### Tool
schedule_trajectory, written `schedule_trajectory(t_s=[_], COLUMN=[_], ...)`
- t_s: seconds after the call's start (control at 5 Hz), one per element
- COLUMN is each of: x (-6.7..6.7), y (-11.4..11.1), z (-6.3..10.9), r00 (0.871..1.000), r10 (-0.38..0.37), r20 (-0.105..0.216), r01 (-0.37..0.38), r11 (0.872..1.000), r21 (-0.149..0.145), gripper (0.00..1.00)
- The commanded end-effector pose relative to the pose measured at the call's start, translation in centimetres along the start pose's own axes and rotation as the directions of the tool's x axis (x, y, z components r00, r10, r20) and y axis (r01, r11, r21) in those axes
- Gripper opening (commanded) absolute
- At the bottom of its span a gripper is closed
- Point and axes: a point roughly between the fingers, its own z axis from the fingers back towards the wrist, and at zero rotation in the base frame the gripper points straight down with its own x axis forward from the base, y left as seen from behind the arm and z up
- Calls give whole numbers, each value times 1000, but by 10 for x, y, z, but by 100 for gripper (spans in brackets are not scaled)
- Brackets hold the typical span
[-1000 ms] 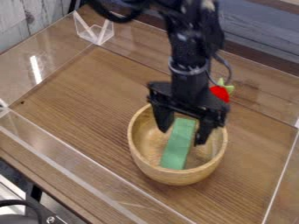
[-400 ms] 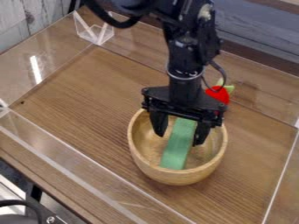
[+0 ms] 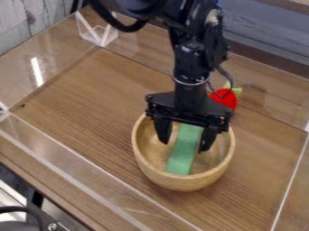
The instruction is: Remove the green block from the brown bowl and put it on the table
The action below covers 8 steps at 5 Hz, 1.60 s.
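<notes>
- The flat light-green rectangular block [image 3: 185, 149] lies slanted inside the round tan wooden bowl [image 3: 151, 159], which sits on the brown wood-grain tabletop [image 3: 85, 90].
- The black end effector [image 3: 187, 133] points down, fingers spread wide either side of the block's upper end, gripping nothing.
- Step, as I judge: reaching to grasp.
- Next: close on the block, then lift clear of the rim.

The green block [image 3: 185, 149] (flat, elongated) leans inside the brown bowl [image 3: 154, 168] on the table [image 3: 85, 99].

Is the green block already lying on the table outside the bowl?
No, the green block leans inside the brown bowl.
</notes>
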Motion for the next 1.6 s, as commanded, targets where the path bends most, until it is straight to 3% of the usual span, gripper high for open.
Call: schedule_trajectory(t_s=[0.0,0.2,0.4,0.8,1.2,1.4], x=[6,6,6,2,-5,-11], y=[-13,-10,-7,-24,-26,-27], z=[4,-7,-15,-12,17,21], r00=[999,999,999,991,983,977], r10=[9,-12,-35,-121,-176,-208], r20=[38,36,35,47,43,41], r01=[-9,13,36,124,179,210], r11=[1000,1000,999,991,982,976], r21=[-15,-16,-19,-52,-57,-60], gripper=[100,100,0,0,0,0])
